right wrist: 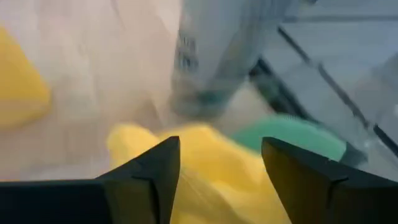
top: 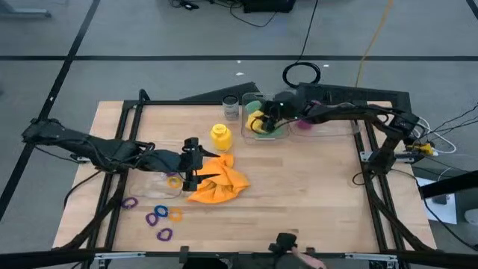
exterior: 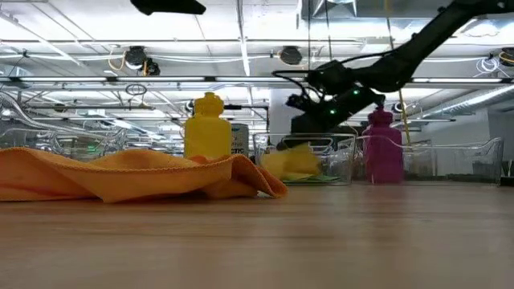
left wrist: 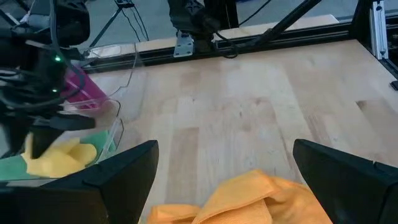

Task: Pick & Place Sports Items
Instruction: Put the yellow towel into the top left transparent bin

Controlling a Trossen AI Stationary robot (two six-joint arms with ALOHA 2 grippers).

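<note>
An orange cloth [top: 219, 181] lies crumpled on the table, and my left gripper [top: 192, 163] hovers open above its left edge, clear of it. A yellow bottle [top: 219, 136] stands upright just beyond the cloth. A yellow cloth [right wrist: 205, 162] and a green cloth [right wrist: 298, 140] lie in a clear box [top: 283, 133] at the far middle. My right gripper [right wrist: 221, 162] reaches down into that box, open, one finger on either side of the yellow cloth. A purple bottle [exterior: 383, 148] stands in the neighbouring clear box. Several coloured rings [top: 157, 215] lie near the front left. My right gripper comes slanting down from the table's right into the box, with the top of the yellow cloth [right wrist: 214, 171] between its fingers. I cannot tell whether the fingers touch the cloth. The cloth rests on the green cloth in the box.
A small glass jar [top: 230, 107] stands left of the cloth box, close to my right gripper. The box walls [exterior: 341, 156] rise around the cloths. Bare wood [top: 314, 194] stretches over the table's right and near parts.
</note>
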